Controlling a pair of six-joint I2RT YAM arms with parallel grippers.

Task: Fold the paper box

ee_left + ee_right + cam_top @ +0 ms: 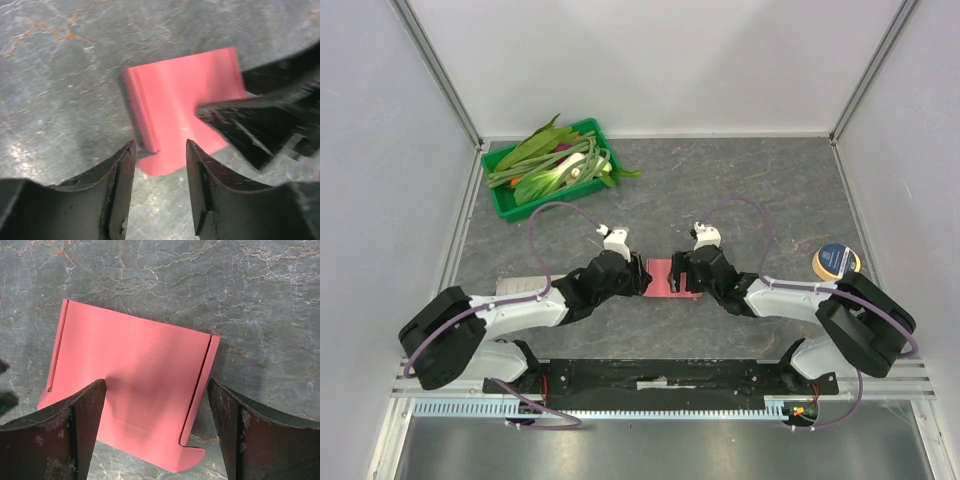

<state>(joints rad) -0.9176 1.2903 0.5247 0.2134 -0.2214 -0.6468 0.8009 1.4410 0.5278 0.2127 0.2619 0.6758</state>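
The paper box (pixel 667 277) lies flat on the grey stone-patterned table (pixel 740 190), a pink-red card with a folded side strip and a rounded tab. My left gripper (pixel 644 277) is open at its left end; in the left wrist view the gripper (pixel 160 150) has nothing between its fingers, and the box's (pixel 182 97) tab lies just beyond the tips. My right gripper (pixel 680 279) is open wide over the right end. In the right wrist view the gripper (pixel 156 390) straddles the box (pixel 130 360), one finger (pixel 87 410) above the card and the other outside the folded strip.
A green tray (pixel 588 126) filled with leafy vegetables stands at the back left. A round yellow and blue roll (pixel 836 261) lies at the right, beside the right arm. A pale flat object (pixel 516 287) shows partly under the left arm.
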